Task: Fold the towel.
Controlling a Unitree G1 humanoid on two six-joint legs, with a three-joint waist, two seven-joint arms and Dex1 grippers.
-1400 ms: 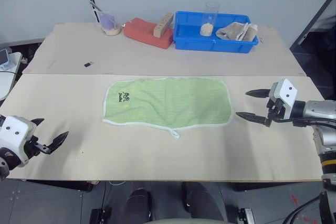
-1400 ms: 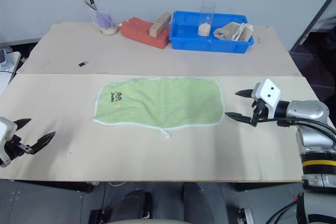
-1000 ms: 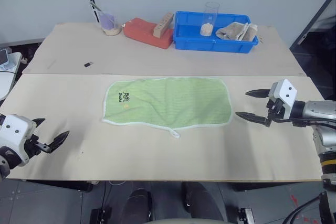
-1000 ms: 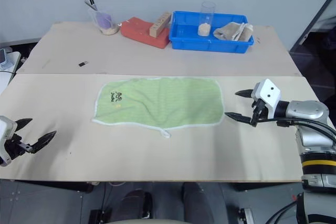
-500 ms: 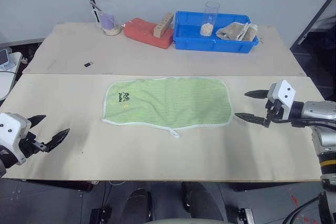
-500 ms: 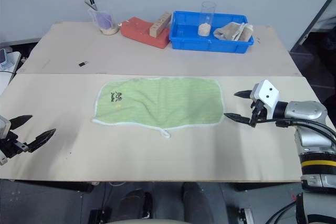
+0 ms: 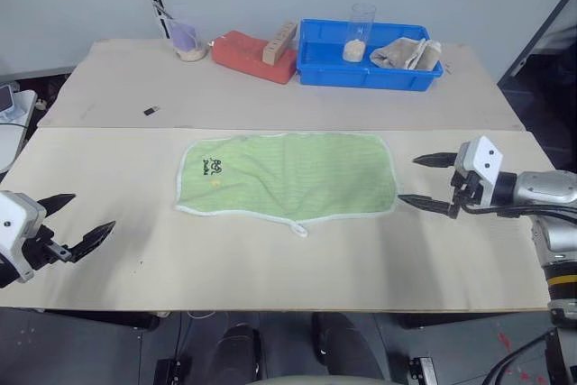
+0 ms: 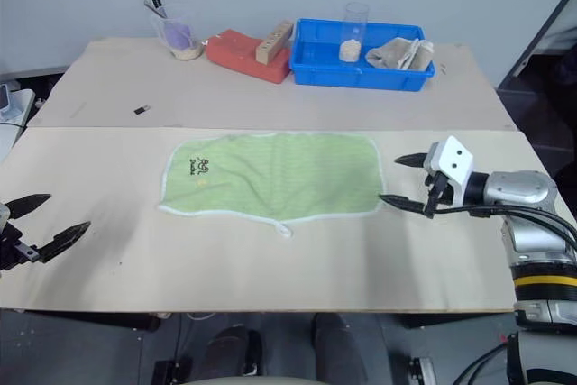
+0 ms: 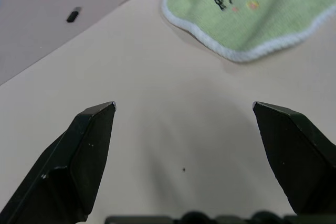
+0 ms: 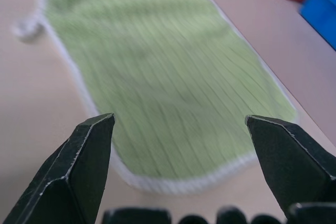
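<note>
On the pale table [image 7: 270,268] I see the towel [image 7: 288,176] spread flat mid-table, my right claw [image 7: 424,182] wide open and empty just beside the towel's right edge, my left claw [image 7: 70,219] likewise agape, well apart from the towel's left.

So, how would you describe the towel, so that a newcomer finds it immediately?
Look at the near wooden table. The towel lies flat at its middle. It is light green with white edging and a small dark logo, unlike the beige-grey cloth in the blue tray behind.
</note>
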